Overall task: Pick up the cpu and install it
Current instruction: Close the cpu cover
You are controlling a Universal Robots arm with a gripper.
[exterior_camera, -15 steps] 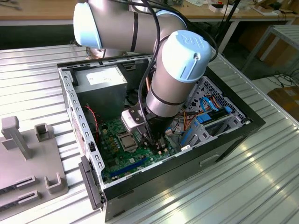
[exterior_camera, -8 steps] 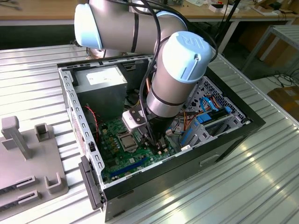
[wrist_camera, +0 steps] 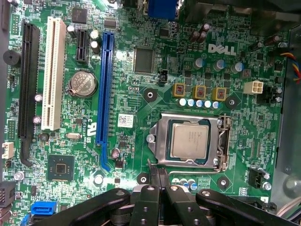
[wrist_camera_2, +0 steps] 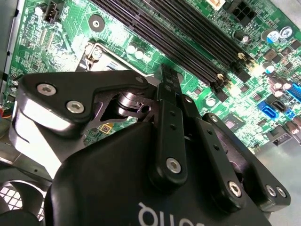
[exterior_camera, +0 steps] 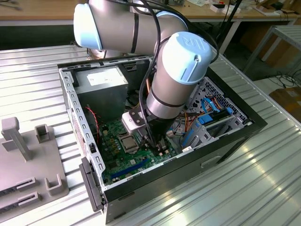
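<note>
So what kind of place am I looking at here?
Probably a robotics lab or workshop: a robot arm reaches into an open computer case on a metal table, with workbenches behind.

The arm [exterior_camera: 136,26] was built of thick silver-grey tubes, each joint closed by a rounded pale blue cap [exterior_camera: 186,56] with a raised mark on it. Black cables [exterior_camera: 153,28] looped over the upper segments and ran down its side. A small silvery block [exterior_camera: 133,122] was bolted at the wrist. The claw [wrist_camera: 157,176] was matte black, its flat links pinned with round silver screw heads [wrist_camera_2: 173,164], and its housing carried white lettering.
</note>
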